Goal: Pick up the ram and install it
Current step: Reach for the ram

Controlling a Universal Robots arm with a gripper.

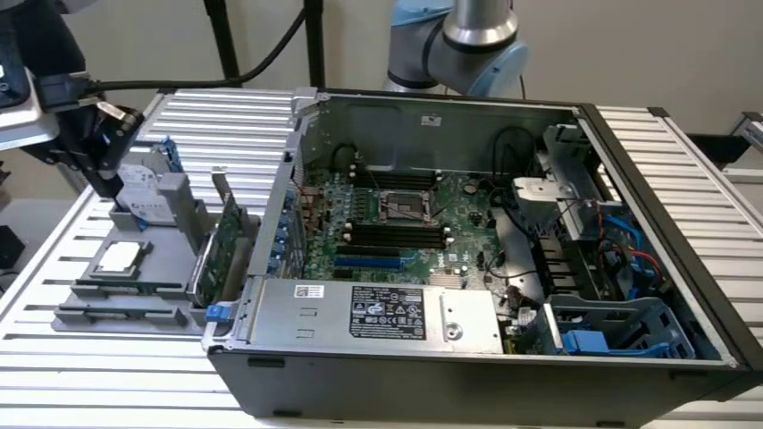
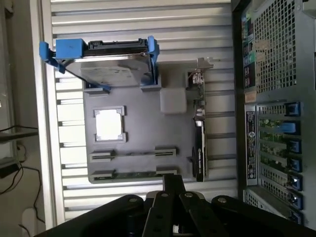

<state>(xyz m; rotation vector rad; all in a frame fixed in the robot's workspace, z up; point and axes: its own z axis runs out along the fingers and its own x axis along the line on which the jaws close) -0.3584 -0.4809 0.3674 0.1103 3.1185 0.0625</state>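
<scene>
My gripper hangs over the near end of the grey parts holder, at the exterior view's left, short of the hard drive. In the wrist view its dark fingers sit pressed together with nothing between them. Just past them, a thin dark strip stands on edge between two grey supports of the holder. It looks like the ram, though I cannot make out its green colour. The black motherboard slots lie bare in the open computer case.
The holder also carries a grey hard drive with blue rails, a square processor and a tall green expansion card with a metal bracket. The case's rear wall stands beside the holder. Slatted metal table surrounds everything.
</scene>
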